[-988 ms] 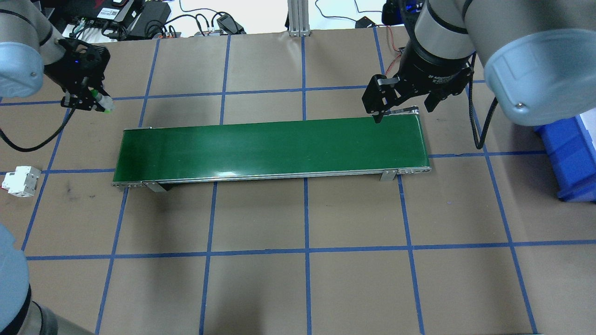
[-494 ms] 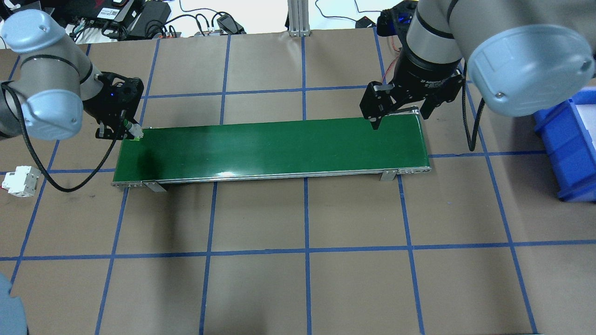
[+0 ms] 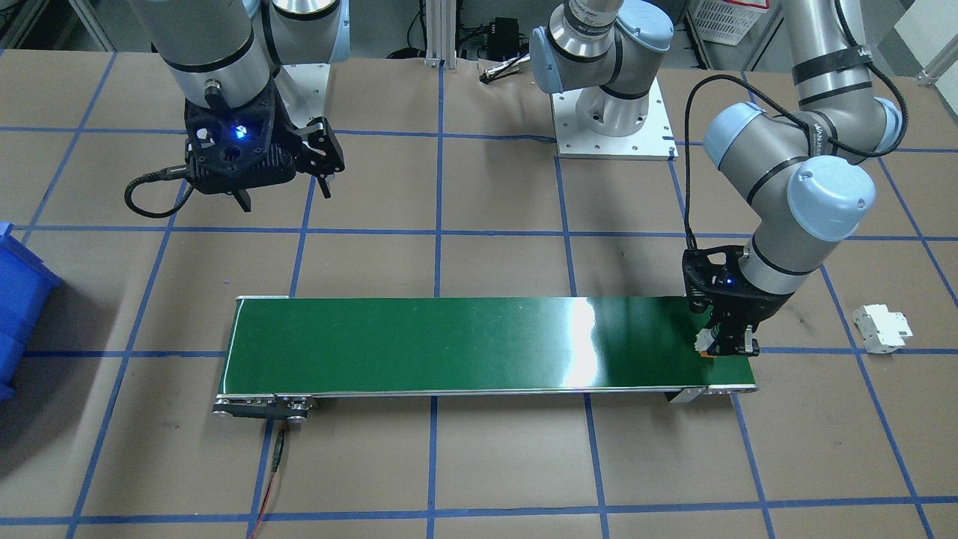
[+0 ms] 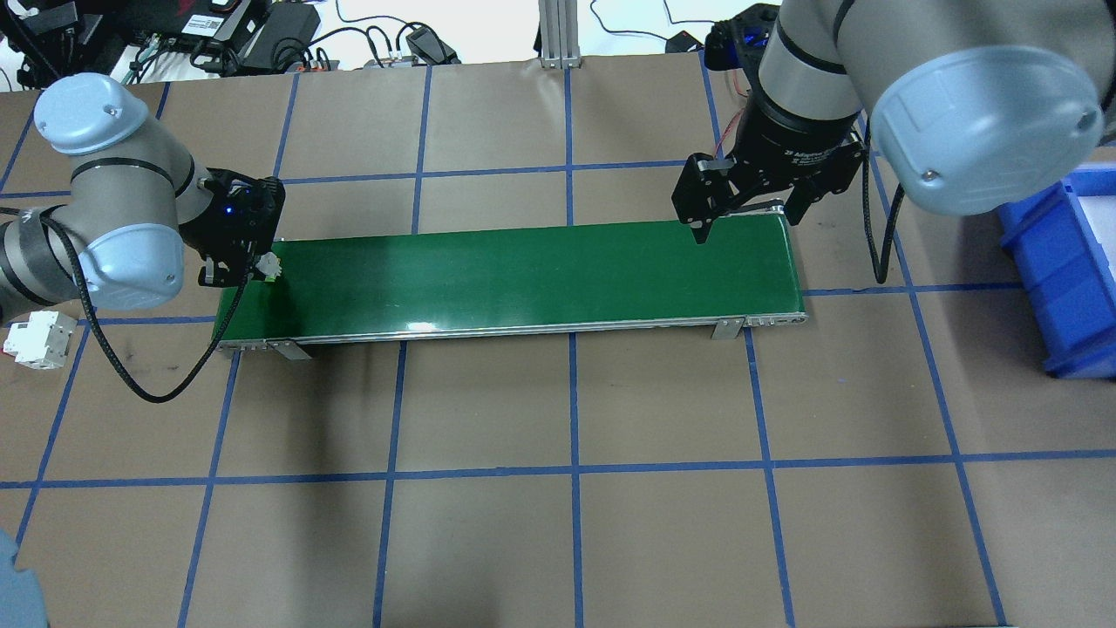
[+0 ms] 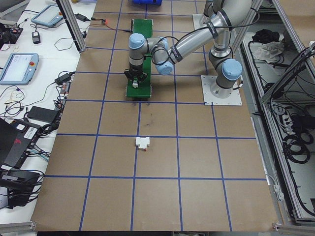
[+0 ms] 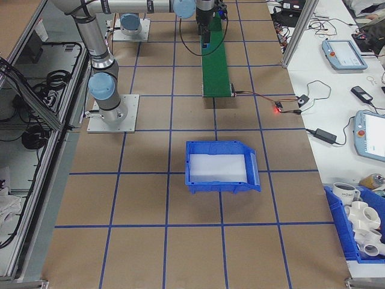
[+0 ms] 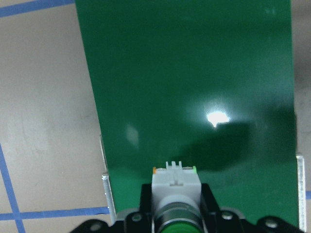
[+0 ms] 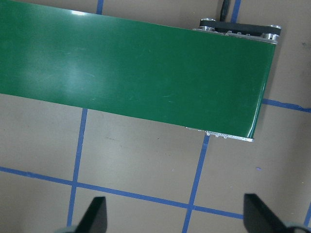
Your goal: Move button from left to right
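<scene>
Worktop [image 4: 558, 523]: brown paper surface gridded in blue tape; cables and electronics along the far edge.

Circuit breaker [image 4: 37, 338]: white, on the worktop at 9 o'clock in the overhead view, apart from everything else.

Conveyor belt [image 4: 523, 270]: green, running across mid-worktop.

Left end effector [image 4: 247, 269]: over the belt's 9 o'clock end, clamped on the button [image 4: 270, 267]. The left wrist view shows the white body pinched between the fingers, green cap toward the camera, orange base toward the belt, close above it; contact with the belt cannot be told.

Right end effector [image 4: 745, 209]: fingers spread wide, empty, at the belt's far corner toward 2 o'clock.

Blue bin [image 4: 1068, 270]: 3 o'clock edge.

Progress, judged: pickup done, button brought to the belt's left end. Remaining: release, travel to the right end, collection there.
</scene>
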